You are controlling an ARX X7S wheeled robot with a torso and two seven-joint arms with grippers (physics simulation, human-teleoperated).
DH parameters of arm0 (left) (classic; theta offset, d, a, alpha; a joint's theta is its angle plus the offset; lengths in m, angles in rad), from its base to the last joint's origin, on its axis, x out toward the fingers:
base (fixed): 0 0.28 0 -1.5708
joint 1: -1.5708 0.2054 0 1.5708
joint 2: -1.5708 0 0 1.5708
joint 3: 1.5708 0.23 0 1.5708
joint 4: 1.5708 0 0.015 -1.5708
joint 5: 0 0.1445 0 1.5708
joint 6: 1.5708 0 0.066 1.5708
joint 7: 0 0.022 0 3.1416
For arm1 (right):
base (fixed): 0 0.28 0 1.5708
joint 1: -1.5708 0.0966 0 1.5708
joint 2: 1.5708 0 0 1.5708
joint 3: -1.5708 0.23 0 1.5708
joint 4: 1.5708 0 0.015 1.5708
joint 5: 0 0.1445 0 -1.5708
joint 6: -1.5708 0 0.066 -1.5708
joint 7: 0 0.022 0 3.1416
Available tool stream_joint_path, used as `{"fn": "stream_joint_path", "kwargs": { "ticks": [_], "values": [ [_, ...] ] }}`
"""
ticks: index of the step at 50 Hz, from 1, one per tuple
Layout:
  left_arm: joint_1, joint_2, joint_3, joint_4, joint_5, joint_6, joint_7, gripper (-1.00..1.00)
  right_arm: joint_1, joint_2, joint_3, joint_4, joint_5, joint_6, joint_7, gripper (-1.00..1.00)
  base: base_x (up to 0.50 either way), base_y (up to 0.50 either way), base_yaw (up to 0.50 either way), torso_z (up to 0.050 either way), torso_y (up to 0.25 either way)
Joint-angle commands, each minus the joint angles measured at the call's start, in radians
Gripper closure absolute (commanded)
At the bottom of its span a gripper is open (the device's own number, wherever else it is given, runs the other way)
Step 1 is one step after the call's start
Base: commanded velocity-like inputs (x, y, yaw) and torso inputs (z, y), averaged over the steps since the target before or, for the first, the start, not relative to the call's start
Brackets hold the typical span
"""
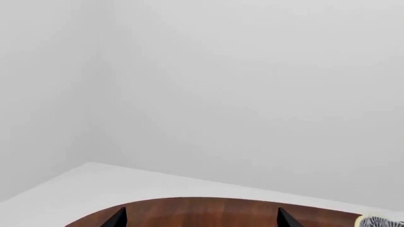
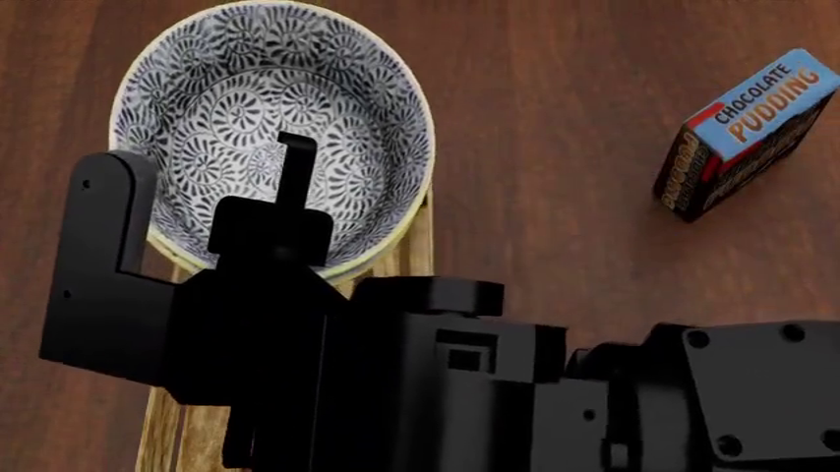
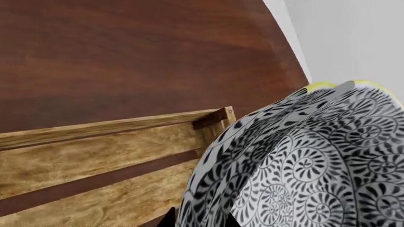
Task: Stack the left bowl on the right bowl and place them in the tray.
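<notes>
Table point(image 2: 565, 147): dark brown wood is seen under everything, and a plain white wall point(image 1: 252, 94) is seen behind its round edge.
Tray point(image 2: 409, 246): pale wood slats are seen, lying long-ways toward the robot, mostly hidden by the black arms.
Bowl point(image 2: 263, 108): a black-and-white swirl pattern and a yellow rim are shown. It is placed over the far end of the tray, close to a dark corner post. Whether it is resting on the slats cannot be told.
Pudding box point(image 2: 749, 133): it is laid on the table, well apart from the tray, on the right.
Left gripper point(image 1: 200, 220): its two black tips are spread wide with nothing between them.
Right gripper point(image 3: 169, 220): its two dark tips are seen, one on each side of the bowl's wall. It is gripping the bowl by its rim.
</notes>
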Motion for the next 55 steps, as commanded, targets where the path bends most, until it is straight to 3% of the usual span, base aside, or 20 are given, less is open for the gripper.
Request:
{"fn": "stream_joint_path", "kwargs": {
  "ticks": [1,55],
  "values": [
    [0.005,0.0,-0.002,-0.003,-0.001,0.008,0.003,-1.0,0.0,-0.02,-0.004,-0.022,-0.044,0.028,-0.034,1.0,0.0,0.0,0.0,0.0,0.0],
    [0.013,-0.027,-0.03,0.046,-0.048,-0.011,-0.037,-1.0,-0.064,-0.062,-0.11,0.14,-0.12,-0.083,-0.14,1.0,0.0,0.0,0.0,0.0,0.001]
  ]
}}
